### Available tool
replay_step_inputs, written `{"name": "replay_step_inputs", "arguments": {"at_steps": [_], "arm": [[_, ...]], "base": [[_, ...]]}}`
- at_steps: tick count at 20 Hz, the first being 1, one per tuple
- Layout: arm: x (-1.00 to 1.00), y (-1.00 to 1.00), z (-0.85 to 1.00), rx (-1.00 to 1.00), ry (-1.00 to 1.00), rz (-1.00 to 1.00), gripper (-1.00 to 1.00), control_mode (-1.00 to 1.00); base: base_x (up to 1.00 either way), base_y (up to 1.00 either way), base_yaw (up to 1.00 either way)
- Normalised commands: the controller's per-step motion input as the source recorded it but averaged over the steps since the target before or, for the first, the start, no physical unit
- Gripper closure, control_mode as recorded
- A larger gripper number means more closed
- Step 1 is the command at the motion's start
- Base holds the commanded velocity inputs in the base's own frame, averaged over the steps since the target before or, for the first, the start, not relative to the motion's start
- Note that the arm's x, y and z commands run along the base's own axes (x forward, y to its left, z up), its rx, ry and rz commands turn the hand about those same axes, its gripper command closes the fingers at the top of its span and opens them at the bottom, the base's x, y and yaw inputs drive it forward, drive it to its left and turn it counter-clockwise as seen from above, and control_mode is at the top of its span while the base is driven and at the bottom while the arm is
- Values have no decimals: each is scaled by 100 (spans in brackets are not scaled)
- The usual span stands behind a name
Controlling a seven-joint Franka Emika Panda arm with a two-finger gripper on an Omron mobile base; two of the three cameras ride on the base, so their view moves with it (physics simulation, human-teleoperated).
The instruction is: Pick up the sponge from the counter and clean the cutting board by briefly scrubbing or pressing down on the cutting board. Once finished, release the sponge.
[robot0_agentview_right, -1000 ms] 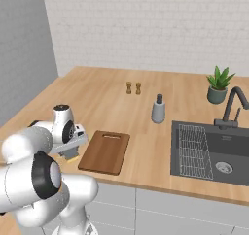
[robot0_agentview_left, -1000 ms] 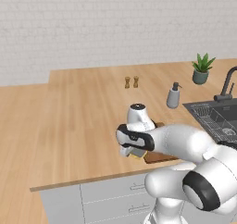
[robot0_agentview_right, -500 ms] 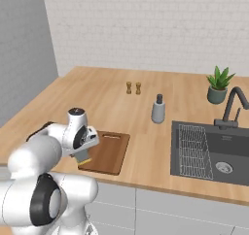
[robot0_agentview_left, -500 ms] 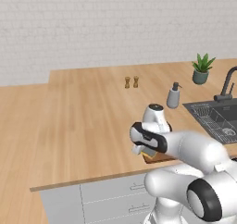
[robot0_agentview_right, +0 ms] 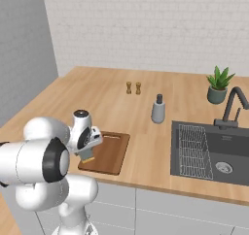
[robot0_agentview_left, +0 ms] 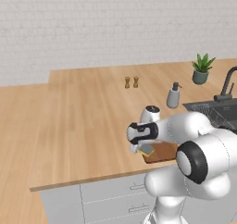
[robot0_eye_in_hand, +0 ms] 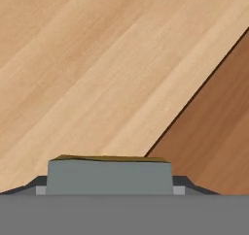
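The gripper (robot0_agentview_right: 88,154) held the sponge (robot0_agentview_right: 88,156) clamped between its fingers, poised just above the cutting board's (robot0_agentview_right: 108,153) near-left corner, evidently to scrub.

Sponge (robot0_eye_in_hand: 109,176): grey-blue over a yellow layer. Cutting board (robot0_agentview_right: 110,152): dark brown wood grain. Counter (robot0_agentview_left: 78,112): light plank-grain wood, grey drawer fronts (robot0_agentview_left: 111,200).
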Motion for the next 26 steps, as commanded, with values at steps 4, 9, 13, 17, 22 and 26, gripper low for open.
{"name": "replay_step_inputs", "arguments": {"at_steps": [4, 9, 13, 17, 22, 26], "arm": [[5, 0, -25, 0, -6, -2, 100, -100], [5, 0, -20, 0, -7, 0, 100, -100], [27, -4, -11, 0, -9, -4, 100, -100], [50, -20, -1, 0, -4, -5, 100, -100], [62, -18, 0, 0, 0, -3, 100, -100], [74, -13, 0, 0, 0, -2, 100, -100]], "base": [[0, 0, 0], [0, 0, 0], [0, 0, 0], [0, 0, 0], [0, 0, 0], [0, 0, 0]]}}
